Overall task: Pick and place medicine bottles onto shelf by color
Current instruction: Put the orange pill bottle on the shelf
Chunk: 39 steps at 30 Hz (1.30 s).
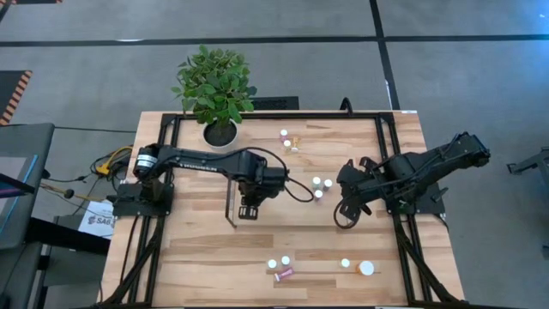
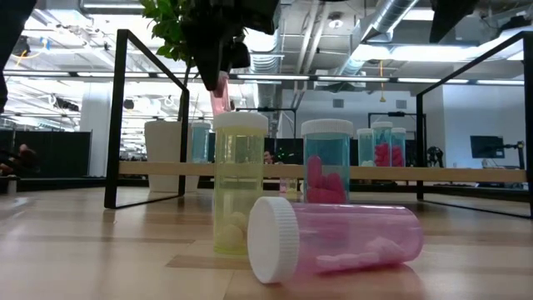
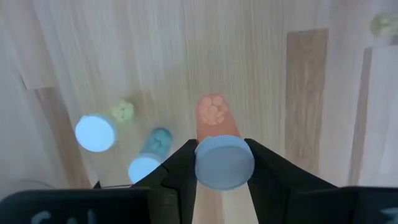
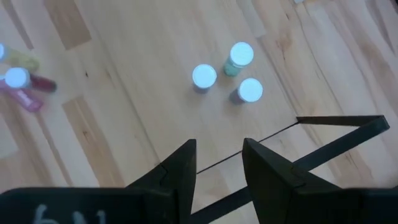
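My left gripper [image 1: 249, 206] hangs over the table's middle, shut on a pink medicine bottle [image 3: 214, 121] with a white cap; the low view shows that bottle [image 2: 221, 92] high above the wood. Beside it stands a black wire upright [image 1: 228, 204] of the shelf [image 2: 466, 172]. A yellow bottle [image 2: 240, 183] and a teal bottle [image 2: 326, 162] stand on their bases near the front edge, and another pink bottle [image 2: 333, 242] lies on its side. My right gripper [image 1: 346, 213] waits open to the right, above three standing bottles [image 4: 240, 68]. My left gripper pinches the pink bottle's white cap [image 3: 225, 163] between its two fingers. The fingers come from above and point down. The bottle hangs upright below them, clear of the table.
A potted plant [image 1: 220, 130] stands at the far edge, with three bottles [image 1: 289, 137] to its right. A wide white-orange bottle [image 1: 366, 268] and a small one [image 1: 345, 263] sit near the front right. The black table frame [image 1: 382, 146] rims the top.
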Motion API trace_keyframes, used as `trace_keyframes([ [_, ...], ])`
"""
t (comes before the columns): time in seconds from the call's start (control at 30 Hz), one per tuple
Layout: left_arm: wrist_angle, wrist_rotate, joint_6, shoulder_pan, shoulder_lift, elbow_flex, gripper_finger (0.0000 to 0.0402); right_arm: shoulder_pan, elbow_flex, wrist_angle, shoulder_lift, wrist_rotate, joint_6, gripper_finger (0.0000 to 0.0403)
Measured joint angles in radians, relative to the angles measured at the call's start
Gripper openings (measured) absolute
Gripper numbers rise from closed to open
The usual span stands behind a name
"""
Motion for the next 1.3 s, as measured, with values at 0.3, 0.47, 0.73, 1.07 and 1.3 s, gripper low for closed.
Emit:
trace_keyframes([
  [0.3,-0.053,0.000,0.059,-0.007,0.091,-0.002,0.0103,0.000,0.000,0.001,0.000,0.000,-0.020,0.0154],
  [0.47,-0.055,-0.017,0.080,-0.005,0.122,-0.006,0.0103,0.000,0.000,0.027,0.000,0.000,-0.021,0.0154],
  [0.73,-0.050,-0.019,0.084,-0.002,0.128,-0.007,0.0103,0.000,0.000,0.034,0.000,0.000,-0.023,0.0154],
  [1.07,-0.027,-0.019,0.076,0.003,0.125,-0.085,0.0102,0.000,0.000,0.038,0.000,0.000,-0.023,0.0154],
  [1.3,-0.022,-0.020,0.075,0.014,0.127,-0.086,0.0102,0.000,0.000,0.038,0.000,0.000,-0.023,0.0154],
])
